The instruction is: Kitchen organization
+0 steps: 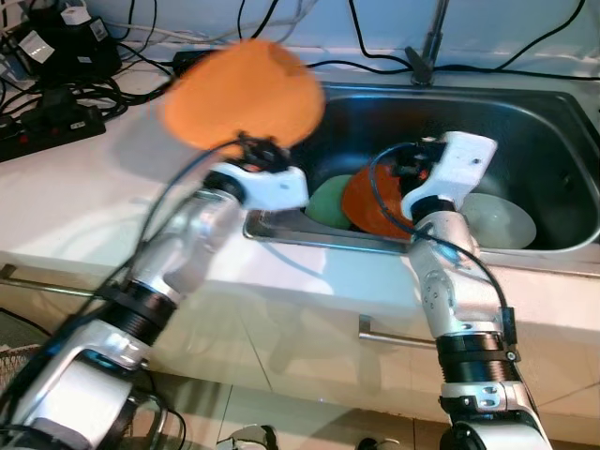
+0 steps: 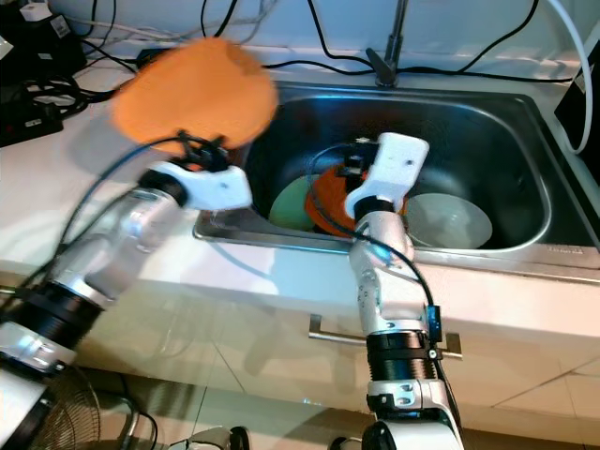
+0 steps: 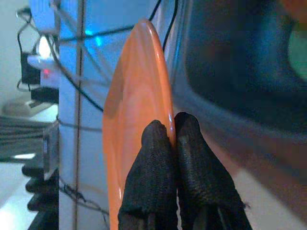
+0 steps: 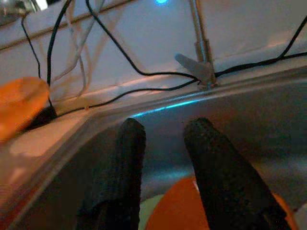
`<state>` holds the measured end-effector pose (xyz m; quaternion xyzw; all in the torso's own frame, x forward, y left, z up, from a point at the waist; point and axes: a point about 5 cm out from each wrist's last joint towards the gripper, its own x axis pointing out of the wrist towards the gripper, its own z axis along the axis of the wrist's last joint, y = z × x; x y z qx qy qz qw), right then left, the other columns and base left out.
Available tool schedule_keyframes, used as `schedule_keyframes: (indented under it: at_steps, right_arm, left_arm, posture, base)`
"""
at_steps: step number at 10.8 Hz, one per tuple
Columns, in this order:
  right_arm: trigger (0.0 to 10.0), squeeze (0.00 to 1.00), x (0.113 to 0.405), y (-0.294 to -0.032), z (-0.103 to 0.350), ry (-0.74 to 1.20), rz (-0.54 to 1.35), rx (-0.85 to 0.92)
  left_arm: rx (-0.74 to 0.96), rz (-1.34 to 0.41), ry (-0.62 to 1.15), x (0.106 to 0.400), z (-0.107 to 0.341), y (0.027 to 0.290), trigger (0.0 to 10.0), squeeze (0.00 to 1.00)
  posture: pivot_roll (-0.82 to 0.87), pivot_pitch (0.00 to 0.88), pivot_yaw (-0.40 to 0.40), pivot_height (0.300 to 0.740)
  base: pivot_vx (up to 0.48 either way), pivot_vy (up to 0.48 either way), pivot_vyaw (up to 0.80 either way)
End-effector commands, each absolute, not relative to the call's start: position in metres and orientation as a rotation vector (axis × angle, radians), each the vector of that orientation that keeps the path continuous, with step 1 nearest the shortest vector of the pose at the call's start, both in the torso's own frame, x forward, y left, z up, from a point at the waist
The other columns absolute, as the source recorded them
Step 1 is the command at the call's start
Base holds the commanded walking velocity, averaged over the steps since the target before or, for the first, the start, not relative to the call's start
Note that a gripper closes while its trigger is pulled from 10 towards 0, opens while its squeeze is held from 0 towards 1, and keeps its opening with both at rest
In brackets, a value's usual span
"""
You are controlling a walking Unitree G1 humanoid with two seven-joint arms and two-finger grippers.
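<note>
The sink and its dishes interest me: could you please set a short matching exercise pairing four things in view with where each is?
Things:
1. round orange plate
2. second orange plate
3. pale green dish
4. translucent white bowl

Places:
A. in the steel sink, to the right gripper's right
B. pinched by its rim in the left gripper, above the counter
C. in the sink, under the open right gripper
D. in the sink, at its left end

Pairs: 1-B, 2-C, 3-D, 4-A
</note>
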<state>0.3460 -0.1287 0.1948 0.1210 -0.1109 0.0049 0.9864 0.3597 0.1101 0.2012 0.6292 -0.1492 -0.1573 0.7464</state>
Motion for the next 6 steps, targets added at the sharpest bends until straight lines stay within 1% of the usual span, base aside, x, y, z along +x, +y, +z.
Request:
schedule_keyframes:
  at_steps: [1, 3, 4, 6]
  right_arm:
    - [10.0, 1.00, 0.348, -0.127, 0.204, -0.235, 0.028, 0.291]
    - [10.0, 1.00, 0.350, -0.126, 0.213, -0.214, 0.069, 0.487]
    - [10.0, 1.00, 0.351, -0.119, 0.209, -0.132, 0.132, 0.660]
    - [10.0, 1.00, 0.350, -0.112, 0.205, -0.077, 0.195, 0.755]
  left_arm:
    - [1.371, -0.336, -0.390, 0.357, 0.212, 0.105, 10.0, 0.00]
    - [1.361, -0.388, -0.404, 0.353, 0.209, 0.094, 10.0, 0.00]
    - [1.342, -0.416, -0.423, 0.350, 0.207, 0.087, 10.0, 0.00]
    - [1.334, -0.446, -0.436, 0.348, 0.205, 0.081, 10.0, 0.00]
  posture:
    - [0.04, 0.020, 0.053, 0.740]
    - [0.03, 0.021, 0.058, 0.740]
    - [0.03, 0.024, 0.060, 0.740]
    - [0.03, 0.026, 0.061, 0.740]
  base:
    - [0.000, 0.000, 0.00]
    - [0.000, 0.000, 0.00]
    - [0.000, 0.000, 0.00]
    - [0.000, 0.000, 0.00]
